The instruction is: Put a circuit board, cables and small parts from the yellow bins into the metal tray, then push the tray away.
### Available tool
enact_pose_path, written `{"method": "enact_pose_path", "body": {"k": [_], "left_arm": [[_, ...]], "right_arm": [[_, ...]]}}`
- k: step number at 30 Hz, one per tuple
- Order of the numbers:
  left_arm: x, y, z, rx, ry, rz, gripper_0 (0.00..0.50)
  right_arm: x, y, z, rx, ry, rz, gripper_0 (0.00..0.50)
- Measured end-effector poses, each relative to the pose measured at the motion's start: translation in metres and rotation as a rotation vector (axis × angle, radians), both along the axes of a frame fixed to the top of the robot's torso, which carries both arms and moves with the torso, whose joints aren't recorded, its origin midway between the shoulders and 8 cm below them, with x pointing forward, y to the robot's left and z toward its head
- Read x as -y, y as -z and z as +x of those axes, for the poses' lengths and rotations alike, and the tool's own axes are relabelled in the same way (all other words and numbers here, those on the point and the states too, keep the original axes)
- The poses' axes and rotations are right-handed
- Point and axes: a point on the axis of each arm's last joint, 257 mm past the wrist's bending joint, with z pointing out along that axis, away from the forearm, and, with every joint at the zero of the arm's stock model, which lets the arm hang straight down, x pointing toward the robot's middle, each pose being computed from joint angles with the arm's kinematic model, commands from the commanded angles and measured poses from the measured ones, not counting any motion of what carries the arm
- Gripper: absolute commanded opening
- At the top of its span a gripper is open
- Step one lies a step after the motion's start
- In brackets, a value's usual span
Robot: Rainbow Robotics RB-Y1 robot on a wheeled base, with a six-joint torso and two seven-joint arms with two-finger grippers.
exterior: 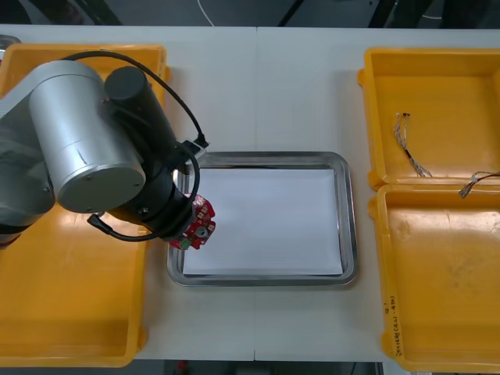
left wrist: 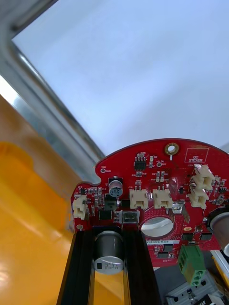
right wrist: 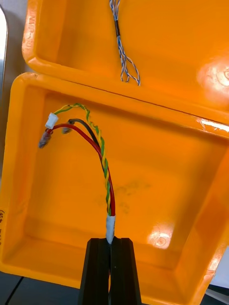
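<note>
My left gripper (exterior: 190,234) is shut on a round red circuit board (exterior: 201,222) and holds it just over the left rim of the metal tray (exterior: 344,172). In the left wrist view the board (left wrist: 157,190) sits between the black fingers (left wrist: 78,267), above the tray's white inside (left wrist: 143,71) and its rim (left wrist: 47,119). My right gripper (right wrist: 110,243) is shut on the taped end of a red and yellow cable (right wrist: 102,157), which hangs over the near right yellow bin (right wrist: 167,190). A twisted blue and white cable (exterior: 410,150) lies in the far right bin (exterior: 437,78).
Two yellow bins stand at the left, near (exterior: 70,312) and far (exterior: 156,55), partly covered by my left arm. The near right bin (exterior: 445,273) has a bare floor. A cable end (exterior: 476,182) shows at the right bins' shared rim. The blue and white cable (right wrist: 125,66) lies beyond the held cable.
</note>
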Motion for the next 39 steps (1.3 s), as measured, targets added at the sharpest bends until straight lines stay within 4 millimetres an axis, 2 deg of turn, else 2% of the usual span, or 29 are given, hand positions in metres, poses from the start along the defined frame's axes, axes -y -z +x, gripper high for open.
{"method": "enact_pose_path", "body": {"k": [5, 11, 24, 35, 36, 37, 38, 39], "left_arm": [[0.017, 0.015, 0.006, 0.013, 0.012, -0.011, 0.000], [0.028, 0.039, 0.011, 0.003, 0.001, -0.020, 0.000], [0.033, 0.082, 0.020, -0.005, -0.064, -0.034, 0.000], [0.030, 0.093, 0.019, 0.001, -0.053, -0.004, 0.008], [0.030, 0.094, 0.019, 0.001, -0.052, -0.004, 0.148], [0.030, 0.094, 0.019, 0.001, -0.052, -0.004, 0.357], [0.030, 0.094, 0.019, 0.001, -0.052, -0.004, 0.500], [0.030, 0.094, 0.019, 0.001, -0.052, -0.004, 0.500]], "right_arm": [[-0.002, 0.000, -0.001, 0.001, -0.016, -0.007, 0.000], [-0.001, 0.000, 0.000, 0.000, -0.016, -0.008, 0.000], [0.004, 0.002, 0.002, 0.006, 0.003, -0.030, 0.000], [0.002, 0.003, 0.001, 0.002, -0.005, -0.032, 0.000], [0.001, 0.004, 0.001, 0.000, -0.006, -0.032, 0.000], [0.001, 0.004, 0.001, -0.002, -0.008, -0.032, 0.000], [0.000, 0.004, 0.001, -0.003, -0.010, -0.032, 0.000], [0.000, 0.004, 0.001, -0.003, -0.012, -0.033, 0.000]]}}
